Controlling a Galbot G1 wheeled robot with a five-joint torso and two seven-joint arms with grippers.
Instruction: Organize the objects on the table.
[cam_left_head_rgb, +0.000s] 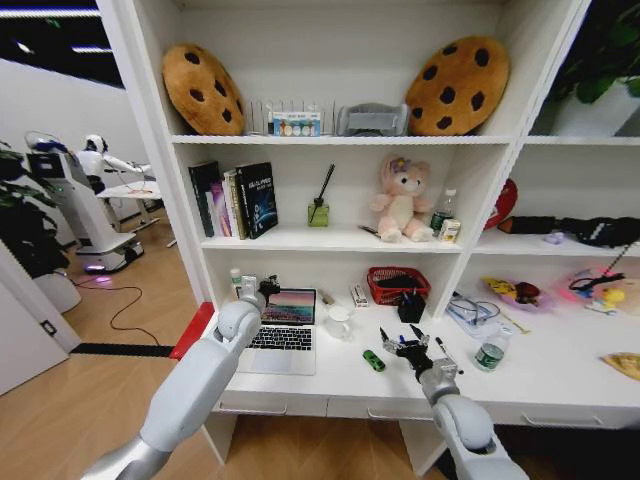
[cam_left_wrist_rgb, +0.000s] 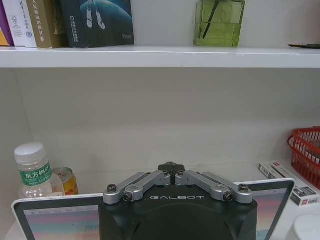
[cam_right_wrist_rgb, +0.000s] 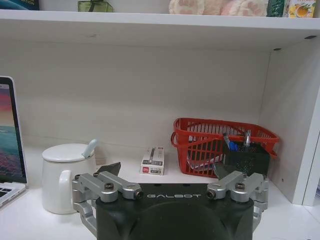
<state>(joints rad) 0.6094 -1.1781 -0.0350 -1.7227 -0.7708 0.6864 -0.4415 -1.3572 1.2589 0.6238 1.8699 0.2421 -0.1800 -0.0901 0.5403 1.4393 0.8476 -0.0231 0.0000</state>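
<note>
Largest first: running across the head view as a long white surface (cam_left_head_rgb: 560, 385) with shallow drawers under its front edge, joined to tall white shelving above. Lying on the left part of this surface, a thin silver laptop (cam_left_head_rgb: 285, 335), opened, with the screen lit in colours and standing toward the back wall. Reaching in from the lower left, the left arm, ending in the left claw (cam_left_head_rgb: 262, 290) at the upper left corner of the laptop screen; seen from the left wrist view with the fingers drawn fully together above the top edge of the screen and with nothing visible between them. Coming from the lower right, the right arm, with the right claw (cam_left_head_rgb: 400, 336) low over the middle of the surface, spread wide and holding nothing. Standing at the back, right of the laptop, a red mesh basket (cam_left_head_rgb: 397, 283), and between it and the laptop a white mug (cam_left_head_rgb: 338, 320). Further right on the surface, near the front, a small clear green-labelled bottle (cam_left_head_rgb: 490, 352), upright and apart from the right claw. Just beside the right claw, on its right, a black pen (cam_left_head_rgb: 441, 351) lying flat. Smallest, between laptop and right claw, a tiny green item (cam_left_head_rgb: 373, 360), touching neither.
</note>
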